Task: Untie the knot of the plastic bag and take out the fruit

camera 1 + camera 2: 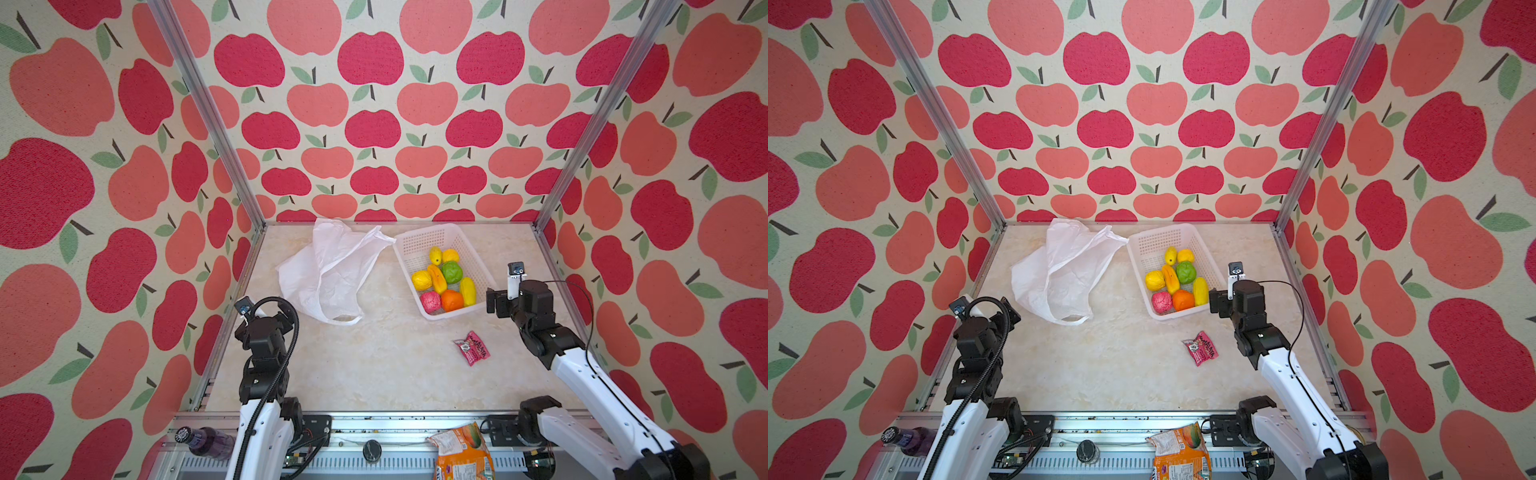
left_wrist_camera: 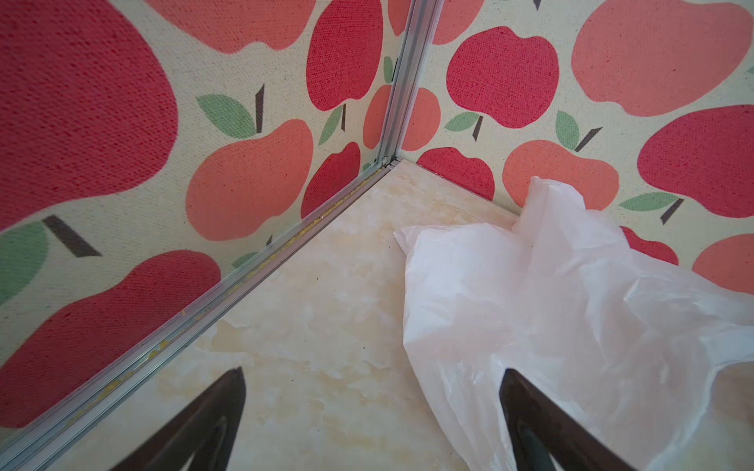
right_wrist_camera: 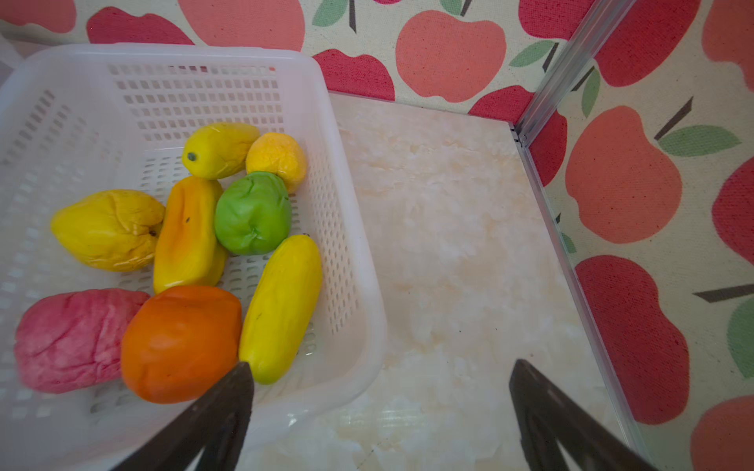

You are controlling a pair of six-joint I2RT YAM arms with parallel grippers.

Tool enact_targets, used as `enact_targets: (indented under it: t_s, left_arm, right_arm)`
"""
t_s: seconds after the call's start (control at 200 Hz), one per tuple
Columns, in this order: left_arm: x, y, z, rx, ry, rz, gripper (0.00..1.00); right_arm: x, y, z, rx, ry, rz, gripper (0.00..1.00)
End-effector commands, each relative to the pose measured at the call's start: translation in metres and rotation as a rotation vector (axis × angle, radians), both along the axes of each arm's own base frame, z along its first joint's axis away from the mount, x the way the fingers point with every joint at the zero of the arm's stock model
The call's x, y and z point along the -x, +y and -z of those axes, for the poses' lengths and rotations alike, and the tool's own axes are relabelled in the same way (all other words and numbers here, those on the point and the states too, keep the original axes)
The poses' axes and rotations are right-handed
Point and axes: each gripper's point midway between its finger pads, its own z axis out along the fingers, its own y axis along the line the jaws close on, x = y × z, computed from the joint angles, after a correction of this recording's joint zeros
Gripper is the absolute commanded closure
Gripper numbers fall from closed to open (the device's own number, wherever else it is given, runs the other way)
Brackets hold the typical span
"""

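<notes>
L gripper [image 2: 373,371] wide, empty; arm folded by plastic bag [image 1: 328,266] | R gripper [image 3: 381,363] wide, empty; arm extended beside basket [image 1: 422,241]

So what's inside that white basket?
The basket holds eight fruits: five yellowish, one green, one pink, one orange. Anything beneath the pile is hidden.

Top views: high, looking down, sharing whole table [image 1: 374,374]. Wrist views close: left bag [image 2: 551,306], right basket [image 3: 359,261].
</notes>
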Motion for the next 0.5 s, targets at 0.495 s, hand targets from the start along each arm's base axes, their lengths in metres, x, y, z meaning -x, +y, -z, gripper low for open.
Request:
enact_targets:
  t_s: [0.495]
  left_arm:
    - [-0.083, 0.006, 0.052, -0.044, 0.097, 0.092, 0.01]
  right_arm:
    - [-0.047, -0.05, 0.066, 0.056, -0.129, 0.169, 0.01]
